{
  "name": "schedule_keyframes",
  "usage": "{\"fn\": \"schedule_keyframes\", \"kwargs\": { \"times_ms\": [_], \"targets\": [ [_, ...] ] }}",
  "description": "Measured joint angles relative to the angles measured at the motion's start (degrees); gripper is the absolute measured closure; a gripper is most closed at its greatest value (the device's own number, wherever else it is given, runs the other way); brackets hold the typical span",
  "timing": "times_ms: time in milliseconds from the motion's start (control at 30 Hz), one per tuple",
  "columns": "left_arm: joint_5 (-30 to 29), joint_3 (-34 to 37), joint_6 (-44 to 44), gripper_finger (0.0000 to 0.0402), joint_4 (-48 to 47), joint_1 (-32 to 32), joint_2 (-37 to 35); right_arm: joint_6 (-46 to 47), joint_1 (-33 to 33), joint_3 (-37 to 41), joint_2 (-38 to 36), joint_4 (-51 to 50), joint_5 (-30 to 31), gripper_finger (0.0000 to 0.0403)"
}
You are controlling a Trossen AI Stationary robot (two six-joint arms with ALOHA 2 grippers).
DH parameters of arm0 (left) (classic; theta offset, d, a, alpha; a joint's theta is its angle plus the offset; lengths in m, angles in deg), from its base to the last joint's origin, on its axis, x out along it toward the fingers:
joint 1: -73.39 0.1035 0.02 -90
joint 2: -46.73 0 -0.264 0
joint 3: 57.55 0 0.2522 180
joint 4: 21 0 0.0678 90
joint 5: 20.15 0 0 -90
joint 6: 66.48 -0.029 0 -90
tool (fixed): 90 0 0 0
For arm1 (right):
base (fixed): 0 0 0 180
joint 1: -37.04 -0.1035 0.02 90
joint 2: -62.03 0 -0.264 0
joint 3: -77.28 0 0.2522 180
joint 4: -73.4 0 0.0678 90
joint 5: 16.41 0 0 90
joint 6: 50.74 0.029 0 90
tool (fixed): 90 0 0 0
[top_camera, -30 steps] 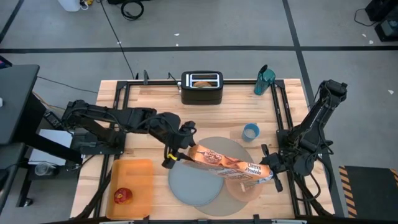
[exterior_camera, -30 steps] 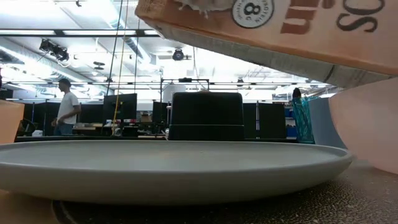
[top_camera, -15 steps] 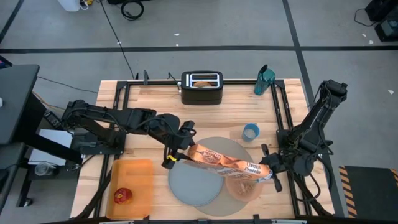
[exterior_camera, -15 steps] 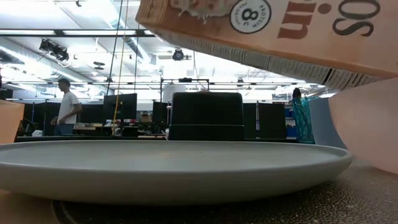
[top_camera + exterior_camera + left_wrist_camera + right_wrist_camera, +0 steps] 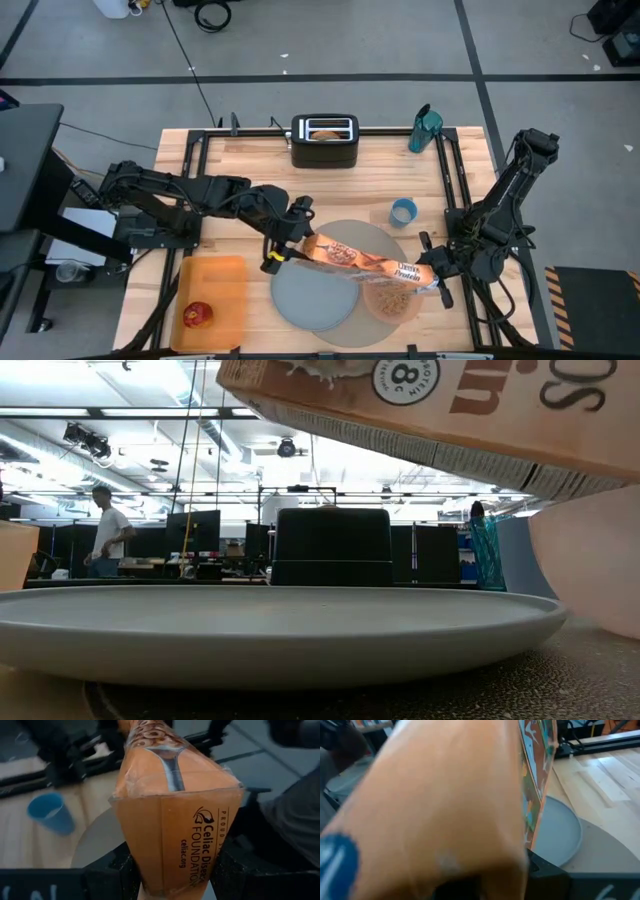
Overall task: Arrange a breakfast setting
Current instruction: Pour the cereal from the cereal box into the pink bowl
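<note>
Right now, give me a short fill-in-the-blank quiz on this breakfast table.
1. The left gripper holds the cereal box tipped over the pink ____.
2. Brown ____ already lies inside that dish.
3. The red fruit sits on the ____ tray.
4. Something bagel-like sits in the black ____.

Missing words: bowl; cereal; orange; toaster

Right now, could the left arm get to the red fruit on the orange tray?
Probably not yet. The left hand is clamped on the cereal box, tilted over the pink bowl. The red fruit lies unobstructed on the orange tray, but the box must be released first.
</note>
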Motion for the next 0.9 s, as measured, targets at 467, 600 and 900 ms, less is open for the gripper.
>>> {"fn": "schedule_keyframes", "kwargs": {
  "times_ms": [467,600,900],
  "targets": [
    [-0.5,0.0,-1.2,0.0208,-1.1,-0.2,-0.1,0.2,0.0,0.0,0.7,0.3,0.0,0.0349],
    [-0.2,0.0,-0.9,0.0209,-0.9,-0.5,-0.1,0.1,0.0,0.0,0.7,0.6,0.0,0.0349],
    [-1.0,0.0,-0.4,0.0209,-1.7,-0.5,-0.1,0.1,0.0,0.0,0.7,0.7,0.0,0.0349]
  ]
}}
